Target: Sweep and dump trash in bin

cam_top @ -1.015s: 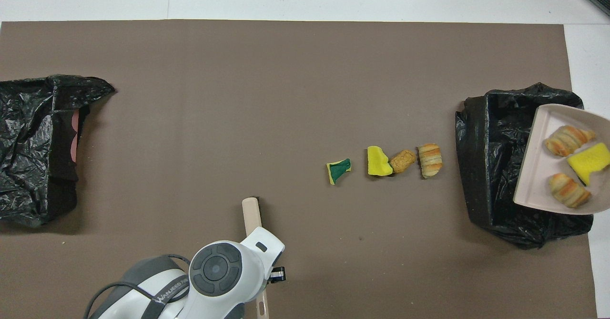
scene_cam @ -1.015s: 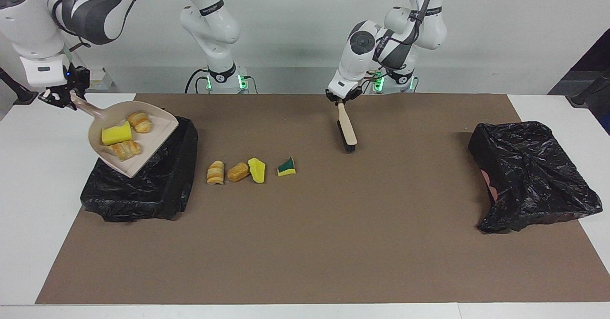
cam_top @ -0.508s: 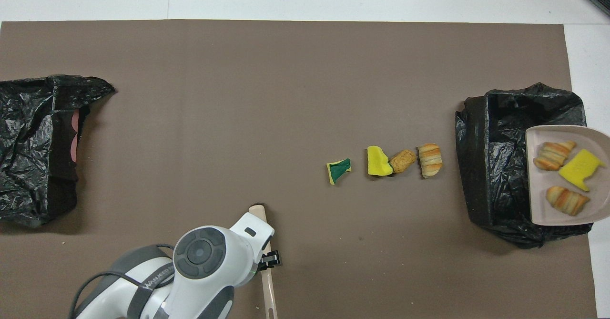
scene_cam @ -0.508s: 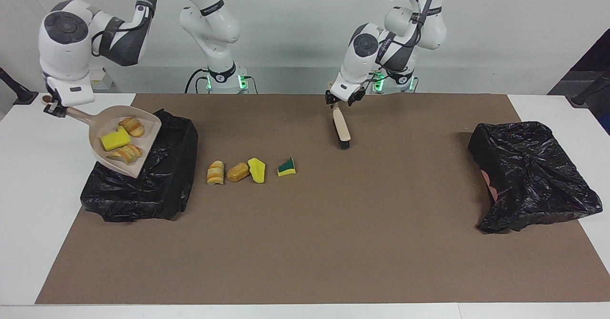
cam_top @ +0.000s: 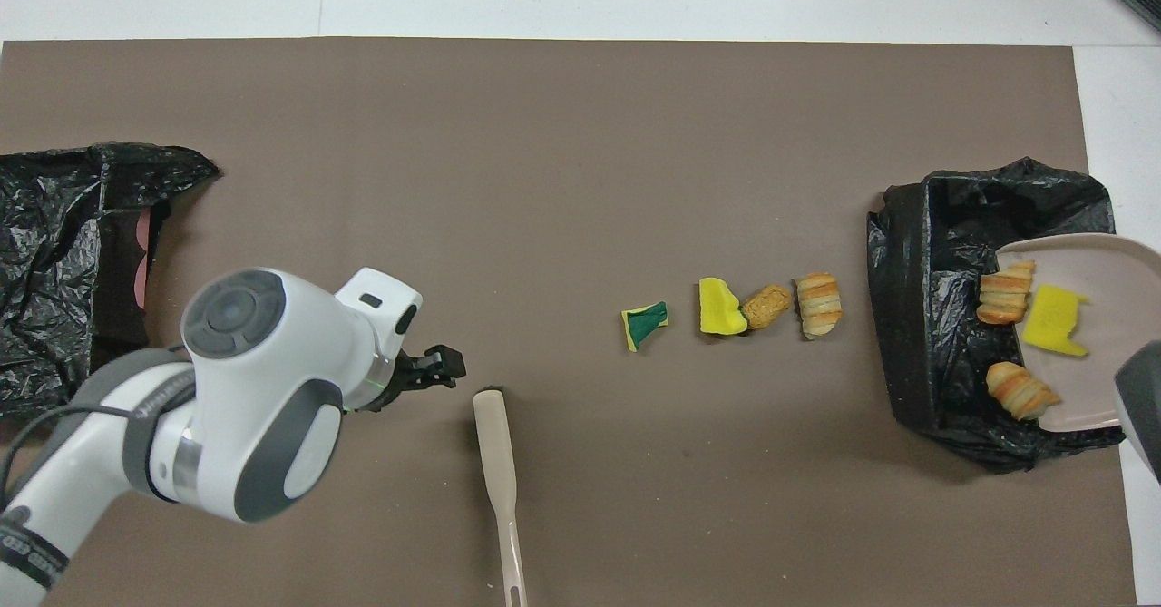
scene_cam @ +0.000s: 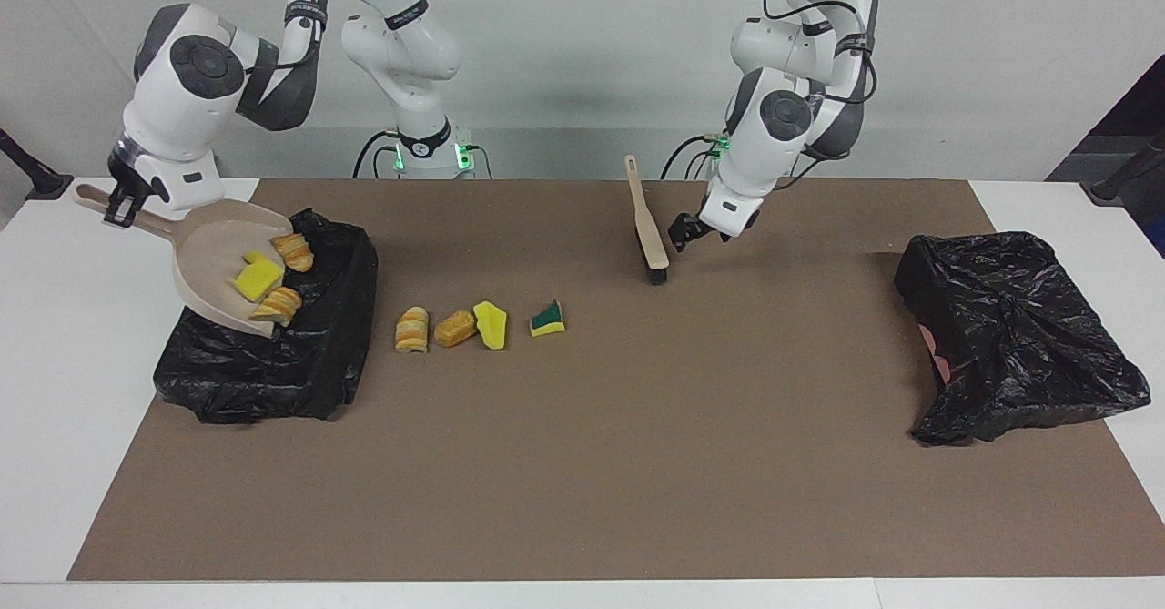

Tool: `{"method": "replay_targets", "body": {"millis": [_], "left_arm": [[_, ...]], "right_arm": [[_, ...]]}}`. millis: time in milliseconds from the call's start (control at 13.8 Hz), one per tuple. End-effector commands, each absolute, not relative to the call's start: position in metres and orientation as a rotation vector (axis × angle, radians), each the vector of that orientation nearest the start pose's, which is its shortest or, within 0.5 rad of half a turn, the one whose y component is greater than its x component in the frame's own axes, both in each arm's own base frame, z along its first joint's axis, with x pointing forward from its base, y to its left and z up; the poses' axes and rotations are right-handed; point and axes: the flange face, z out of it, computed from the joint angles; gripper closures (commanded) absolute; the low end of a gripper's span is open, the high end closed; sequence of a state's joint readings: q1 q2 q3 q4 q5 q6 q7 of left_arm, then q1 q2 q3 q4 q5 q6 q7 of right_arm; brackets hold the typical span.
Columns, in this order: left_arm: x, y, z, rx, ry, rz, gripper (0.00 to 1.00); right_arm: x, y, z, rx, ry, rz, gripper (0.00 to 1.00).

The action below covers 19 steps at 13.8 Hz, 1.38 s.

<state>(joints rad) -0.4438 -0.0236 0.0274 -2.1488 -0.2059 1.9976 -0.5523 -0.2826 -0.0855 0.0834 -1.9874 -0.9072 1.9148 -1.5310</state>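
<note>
My right gripper [scene_cam: 116,206] is shut on the handle of the beige dustpan [scene_cam: 207,254]. It holds the pan tilted, lip down, over the black-lined bin [scene_cam: 273,354]. A yellow sponge chunk [scene_cam: 258,279] and two bread-like lumps [scene_cam: 293,250] lie at the pan's lip. Four more trash scraps lie in a row on the mat beside the bin: a bread lump [scene_cam: 411,329], a tan lump [scene_cam: 454,328], a yellow sponge chunk [scene_cam: 491,324] and a green-and-yellow wedge [scene_cam: 547,318]. My left gripper [scene_cam: 684,231] is open and empty beside the brush [scene_cam: 648,231], which rests on the mat.
A second black-lined bin [scene_cam: 1010,336] sits at the left arm's end of the brown mat [scene_cam: 637,463]. In the overhead view the brush [cam_top: 497,462] lies near the robots' edge, with the left gripper [cam_top: 443,367] beside its head.
My right gripper has tipped the dustpan more steeply, and the scraps slid to its lip. My left gripper let go of the brush and moved off toward the left arm's end.
</note>
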Motion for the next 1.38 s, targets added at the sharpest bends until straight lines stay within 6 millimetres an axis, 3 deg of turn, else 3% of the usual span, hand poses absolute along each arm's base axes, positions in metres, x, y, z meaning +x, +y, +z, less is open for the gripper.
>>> {"method": "replay_targets", "body": {"millis": [0, 218, 363, 508, 798, 1015, 1305], "left_arm": [[0.528, -0.194, 0.43, -3.202, -0.359, 0.34, 0.0], [0.55, -0.143, 0.47, -3.183, -0.401, 0.234, 0.0], [0.563, -0.121, 0.505, -3.175, -0.254, 0.207, 0.0], [0.567, -0.087, 0.525, -3.184, -0.237, 0.194, 0.0], [0.567, -0.039, 0.556, -3.158, 0.059, 0.198, 0.0], [0.564, -0.03, 0.567, -3.126, 0.188, 0.156, 0.0], [0.563, -0.028, 0.574, -3.129, 0.168, 0.139, 0.0]], "right_arm": [[0.511, -0.134, 0.55, 1.588, 1.736, -0.916, 1.0], [0.506, -0.117, 0.564, 1.584, 1.706, -0.962, 1.0], [0.501, -0.117, 0.572, 1.595, 1.691, -0.963, 1.0], [0.496, -0.111, 0.592, 1.608, 1.658, -0.98, 1.0], [0.486, -0.091, 0.623, 1.744, 1.56, -1.004, 1.0], [0.475, -0.068, 0.614, 2.086, 1.443, -0.856, 1.0], [0.472, -0.001, 0.597, 2.419, 1.205, -0.619, 1.0]]}}
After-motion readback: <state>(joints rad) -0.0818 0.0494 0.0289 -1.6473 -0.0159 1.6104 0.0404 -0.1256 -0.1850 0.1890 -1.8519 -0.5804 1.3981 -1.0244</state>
